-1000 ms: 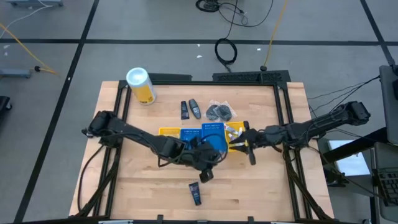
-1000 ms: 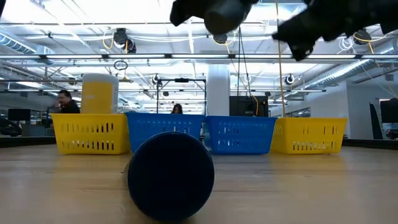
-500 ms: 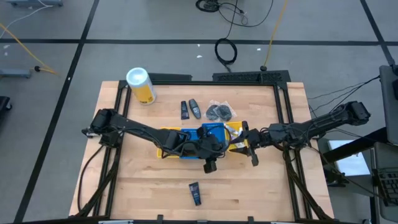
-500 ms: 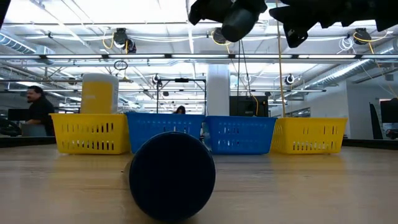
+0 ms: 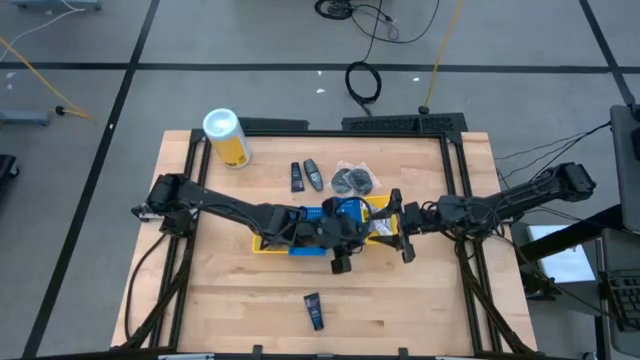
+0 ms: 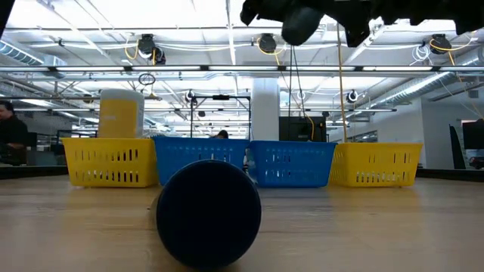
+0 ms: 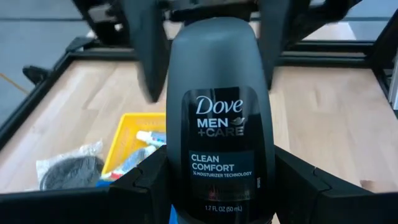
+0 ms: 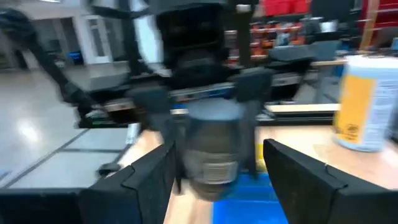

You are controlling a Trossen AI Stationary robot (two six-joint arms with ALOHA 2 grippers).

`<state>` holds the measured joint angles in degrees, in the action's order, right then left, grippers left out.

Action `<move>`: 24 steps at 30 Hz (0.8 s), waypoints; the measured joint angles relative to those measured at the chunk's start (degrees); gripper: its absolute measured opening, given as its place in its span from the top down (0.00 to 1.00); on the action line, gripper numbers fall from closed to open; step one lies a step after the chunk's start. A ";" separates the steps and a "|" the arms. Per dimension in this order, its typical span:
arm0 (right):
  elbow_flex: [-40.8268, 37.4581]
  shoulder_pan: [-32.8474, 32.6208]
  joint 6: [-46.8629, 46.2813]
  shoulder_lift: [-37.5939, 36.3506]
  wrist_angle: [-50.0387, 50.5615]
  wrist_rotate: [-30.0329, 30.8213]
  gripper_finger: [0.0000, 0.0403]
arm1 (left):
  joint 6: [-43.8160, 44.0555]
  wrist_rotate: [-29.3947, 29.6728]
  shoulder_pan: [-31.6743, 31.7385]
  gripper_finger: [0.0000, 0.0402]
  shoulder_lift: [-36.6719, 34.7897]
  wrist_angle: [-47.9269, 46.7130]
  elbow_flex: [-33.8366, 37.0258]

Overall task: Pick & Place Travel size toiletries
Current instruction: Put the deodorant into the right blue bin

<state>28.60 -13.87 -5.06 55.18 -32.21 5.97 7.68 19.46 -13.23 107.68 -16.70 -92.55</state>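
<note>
High view, left arm: reached from the table's [image 5: 420, 300] left edge across to mid-table, with the left gripper [image 5: 340, 262] above the front rim of the row of bins [image 5: 268, 245].
High view, right arm: stretched in from the right edge, with the right gripper [image 5: 397, 226] beside the yellow bin [image 5: 380, 207] at the row's right end, fingers spread wide and nothing seen between them.
High view, toiletries: lay as a navy mini bottle [image 5: 314, 311] near the front edge, apart from both grippers; two dark pieces [image 5: 305, 176] and clear packets with dark round contents [image 5: 352, 180] sat toward the back edge, behind the bins.
High view, canister: stood upright near the back left corner [image 5: 227, 137].
Low view, bottle: showed end-on as a dark round shape on the wood, in front of the bins [image 6: 208, 214].
Low view, arms: hung as dark shapes above the bins, near the picture's top; gripper states could not be told there.
Low view, room: held a person [image 6: 10, 130] at the far left, beyond the table.
Left wrist view, grip: fingers [image 7: 143, 186] part-open, clamped on either side of a dark grey Dove Men+Care deodorant [image 7: 219, 124], held upright over the bins.
Left wrist view, below: white tubes [image 7: 147, 138] lay inside the yellow bin, a clear packet beside it on the wood.
Right wrist view, own fingers: stood wide apart [image 8: 140, 186], empty.
Right wrist view, opposite: faced the left gripper and its deodorant [image 8: 214, 146] above a blue bin [image 8: 249, 193], blurred.
</note>
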 joint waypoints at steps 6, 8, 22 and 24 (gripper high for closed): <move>0.00 -0.07 0.64 0.61 -4.03 -0.25 0.39 | -4.12 -0.06 0.30 0.51 0.00 4.59 -0.01; 0.00 -0.02 1.30 1.63 -6.32 -0.89 0.39 | -4.72 -0.07 0.49 0.51 0.00 5.59 0.02; 0.02 1.99 3.42 11.04 -21.87 -1.28 0.53 | -5.95 -0.07 2.24 0.51 0.00 6.14 0.04; 0.02 1.90 4.12 11.04 -21.86 -1.26 0.56 | -6.11 -0.03 2.24 0.51 0.00 6.06 0.04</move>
<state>28.62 -11.97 -0.94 66.21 -54.07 4.71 1.57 19.43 -10.98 107.68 -10.64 -92.51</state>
